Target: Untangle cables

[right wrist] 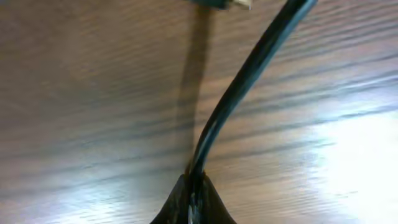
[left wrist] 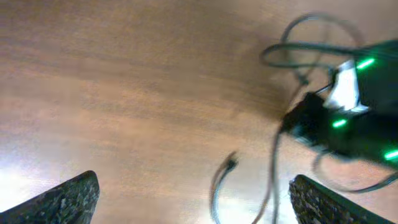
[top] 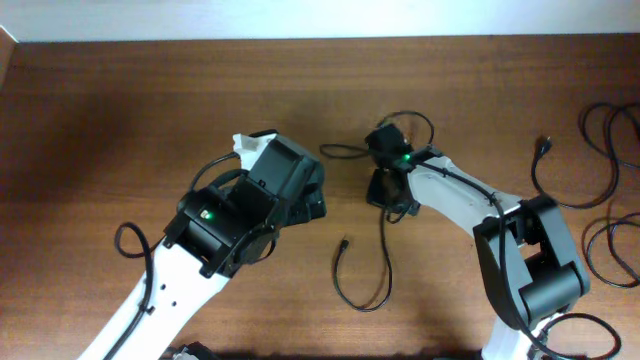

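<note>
A brown wooden table (top: 150,100) fills every view, bare across its left and upper parts. The two arms meet near the middle. The left gripper (top: 312,198) has its fingers (left wrist: 68,199) spread wide with only wood and part of a cable lying on the table seen between them, so it holds nothing. The right gripper (top: 390,195) just beside it has its tips (right wrist: 189,205) pressed together on a black cable (top: 385,260), seen clearly from the right wrist. At the right edge lies a group of loops (top: 612,140), with a second coil (top: 610,250) below it. Both are partly cut off by the frame, so I cannot tell whether they cross each other. Nearer the right arm, a separate strand (top: 545,175) curves up to its own end. The held cable runs down from the right gripper, bends into one open hook shape and ends at a small plug (top: 345,243) on the wood between the arms, touching no other wire. By my reading, the job is partly done: this one cable looks free of the rest and only needs laying straight or setting aside, while the loops on the right look unsorted and are probably most of the remaining work.
</note>
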Robot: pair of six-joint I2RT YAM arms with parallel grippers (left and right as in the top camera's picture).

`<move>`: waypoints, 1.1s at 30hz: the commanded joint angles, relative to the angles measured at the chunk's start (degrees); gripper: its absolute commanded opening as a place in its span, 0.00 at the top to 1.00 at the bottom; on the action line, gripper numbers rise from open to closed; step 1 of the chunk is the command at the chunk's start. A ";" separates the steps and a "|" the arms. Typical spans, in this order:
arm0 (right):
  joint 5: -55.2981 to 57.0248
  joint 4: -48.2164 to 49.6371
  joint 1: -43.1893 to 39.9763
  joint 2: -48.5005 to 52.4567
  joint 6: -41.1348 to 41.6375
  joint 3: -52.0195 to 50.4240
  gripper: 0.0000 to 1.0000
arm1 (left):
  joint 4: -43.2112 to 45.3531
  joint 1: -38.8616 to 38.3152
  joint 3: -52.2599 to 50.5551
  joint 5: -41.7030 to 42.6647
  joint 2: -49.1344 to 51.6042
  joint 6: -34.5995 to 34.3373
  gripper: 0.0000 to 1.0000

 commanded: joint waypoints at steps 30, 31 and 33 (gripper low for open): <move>-50.99 12.85 -31.28 3.50 -63.23 43.65 0.96 | -2.45 0.28 0.13 -1.38 -0.98 0.28 0.01; -59.30 8.04 -31.93 2.27 -62.69 43.65 0.96 | -2.45 0.28 0.13 -1.38 -0.98 0.28 0.01; -60.37 -7.30 -32.02 1.90 -59.32 43.63 0.96 | -2.45 0.28 0.13 -1.38 -0.98 0.28 0.01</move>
